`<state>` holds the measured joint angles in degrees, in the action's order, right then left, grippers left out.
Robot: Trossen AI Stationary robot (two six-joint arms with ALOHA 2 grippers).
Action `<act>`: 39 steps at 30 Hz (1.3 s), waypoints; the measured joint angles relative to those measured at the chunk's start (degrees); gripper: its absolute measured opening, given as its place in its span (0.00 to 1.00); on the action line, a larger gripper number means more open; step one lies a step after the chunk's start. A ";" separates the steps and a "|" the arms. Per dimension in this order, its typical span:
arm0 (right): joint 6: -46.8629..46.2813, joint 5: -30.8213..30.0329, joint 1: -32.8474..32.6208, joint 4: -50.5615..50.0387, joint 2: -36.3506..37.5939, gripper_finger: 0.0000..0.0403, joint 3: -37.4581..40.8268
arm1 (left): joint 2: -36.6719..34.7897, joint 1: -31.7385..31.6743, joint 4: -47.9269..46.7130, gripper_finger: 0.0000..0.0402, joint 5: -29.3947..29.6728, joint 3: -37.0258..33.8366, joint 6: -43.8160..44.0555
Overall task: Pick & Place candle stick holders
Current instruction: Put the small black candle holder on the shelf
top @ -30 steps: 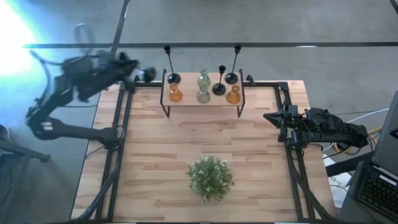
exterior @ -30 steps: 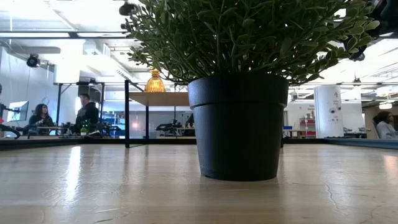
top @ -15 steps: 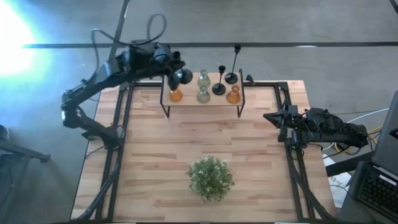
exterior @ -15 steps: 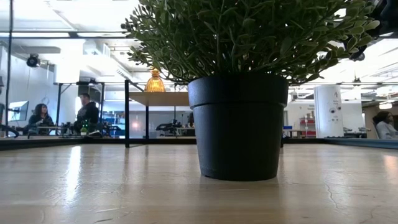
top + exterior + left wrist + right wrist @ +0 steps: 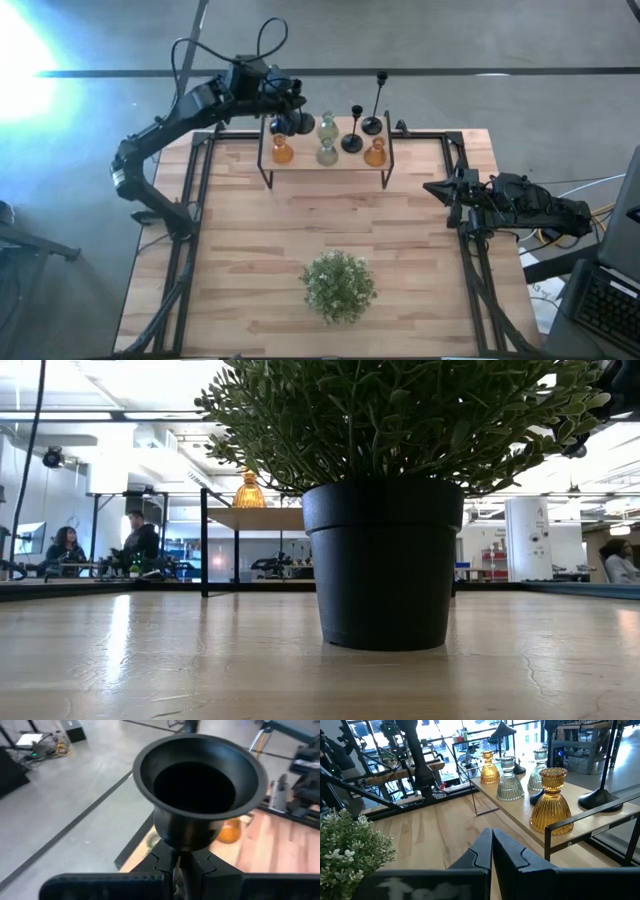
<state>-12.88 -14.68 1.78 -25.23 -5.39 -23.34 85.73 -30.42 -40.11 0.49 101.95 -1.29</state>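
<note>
A small raised shelf (image 5: pixel 325 162) at the table's far edge carries several candle stick holders: amber glass (image 5: pixel 283 152) (image 5: pixel 375 152), pale green glass (image 5: pixel 327 152), a short black one (image 5: pixel 352 140) and a tall black one (image 5: pixel 373 122). My left gripper (image 5: pixel 287 108) is over the shelf's far left end, shut on another tall black holder (image 5: pixel 200 790). A dark round shape (image 5: pixel 282 126) shows under the gripper. My right gripper (image 5: pixel 440 188) is shut and empty at the table's right edge. My left gripper pinches the black holder's thin stem (image 5: pixel 176 862) between its two fingers, right under the flared hollow cup end (image 5: pixel 200 775). The fingers come roughly level from the table's far left and lie across the stem. The fingers hide the stem below them. I cannot tell whether the base rests on the shelf.
A bushy green plant in a black pot (image 5: pixel 340 285) stands on the near middle of the table and fills the low view (image 5: pixel 385 565). Black frame rails (image 5: pixel 190 250) run along both table sides. People sit in the room beyond the table (image 5: pixel 65 548).
My left arm has swung from beyond the table's far left corner toward the right, up to the shelf's left end. Its gripper now covers the top of the tall black holder that stood free there a second ago.
</note>
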 joint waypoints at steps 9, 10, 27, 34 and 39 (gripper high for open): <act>0.00 0.01 0.02 0.00 0.00 0.02 -0.01 | 1.61 -1.40 0.32 0.04 -0.41 -1.22 -0.03; 0.00 0.02 0.00 0.00 0.00 0.02 0.00 | 1.60 -1.60 0.34 0.04 -0.35 -1.63 -0.01; 0.00 0.01 0.02 -0.01 -0.01 0.02 -0.02 | 1.42 -2.40 6.10 0.04 -1.19 -9.46 1.77; 0.00 0.02 0.00 -0.02 0.00 0.02 -0.02 | 1.13 -2.40 6.09 0.04 -1.16 -9.46 4.23; 0.00 0.00 0.02 -0.01 0.00 0.02 -0.02 | 1.14 -1.58 6.07 0.04 -0.79 -9.46 4.06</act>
<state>-12.88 -14.68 1.80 -25.25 -5.39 -23.35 86.87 -32.01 -34.04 -0.30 92.49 2.77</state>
